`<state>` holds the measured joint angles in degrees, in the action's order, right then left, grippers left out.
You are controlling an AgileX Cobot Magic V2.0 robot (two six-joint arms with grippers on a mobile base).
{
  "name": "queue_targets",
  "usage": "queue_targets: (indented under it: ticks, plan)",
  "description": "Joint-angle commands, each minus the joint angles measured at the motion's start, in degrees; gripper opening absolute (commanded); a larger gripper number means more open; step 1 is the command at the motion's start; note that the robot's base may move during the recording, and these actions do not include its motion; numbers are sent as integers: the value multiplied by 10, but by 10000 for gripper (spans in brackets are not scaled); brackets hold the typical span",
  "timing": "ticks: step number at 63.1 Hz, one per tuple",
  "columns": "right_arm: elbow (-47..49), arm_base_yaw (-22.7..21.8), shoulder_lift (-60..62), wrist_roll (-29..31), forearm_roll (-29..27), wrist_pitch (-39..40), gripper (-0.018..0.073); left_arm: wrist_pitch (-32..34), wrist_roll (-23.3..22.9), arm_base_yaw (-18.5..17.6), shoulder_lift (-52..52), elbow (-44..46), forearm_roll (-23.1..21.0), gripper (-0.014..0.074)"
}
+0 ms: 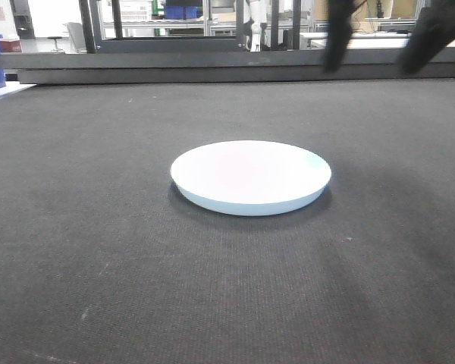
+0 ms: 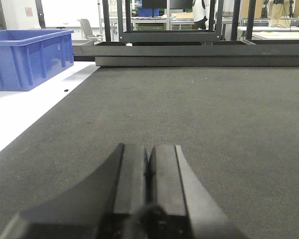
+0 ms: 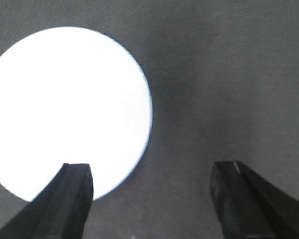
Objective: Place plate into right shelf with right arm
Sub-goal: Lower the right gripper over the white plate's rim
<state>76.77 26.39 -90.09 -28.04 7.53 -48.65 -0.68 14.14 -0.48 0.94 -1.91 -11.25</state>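
The plate (image 1: 250,176) lay flat on the dark mat (image 1: 98,288), offset leftward beneath the right gripper (image 3: 152,172), whose jaws stood wide apart, only one finger overlapping its rim (the left gripper (image 2: 148,164), jaws pressed together, faced bare mat).

The left hand (image 2: 149,172) is lying low and level, its two fingers pressing flat together. The right hand (image 3: 152,172) is hanging raised, pointing downward, holding its fingers (image 3: 70,199) wide apart, gripping nothing.

You're in a lab workshop: blue plastic bin (image 2: 30,57) upper left, metal frames (image 2: 167,36) and workbenches (image 2: 276,35) along the top.
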Motion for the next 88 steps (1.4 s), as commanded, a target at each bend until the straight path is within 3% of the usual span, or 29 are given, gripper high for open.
queue_targets:
  ticks: [1, 24, 44, 72, 79, 88]
  plan:
    - [42, 8, -22, -7, 18, 19, 579, 50, -1, 0, 7, -3, -1, -47]
    - [58, -1, -120, -7, 59, 52, 568, 50, -1, 0, 7, -3, -1, -47]
    - [58, -9, -153, -6, 59, 103, 390, 50, -1, 0, 7, -3, -1, -47]
    - [58, -9, -185, -5, 59, 122, 384, 50, -1, 0, 7, -3, -1, -47]
    - [58, -9, -188, -4, 59, 122, 295, 50, -1, 0, 7, -3, -1, -47]
    - [58, -9, -187, -4, 59, 119, 110, 50, -1, 0, 7, -3, -1, -47]
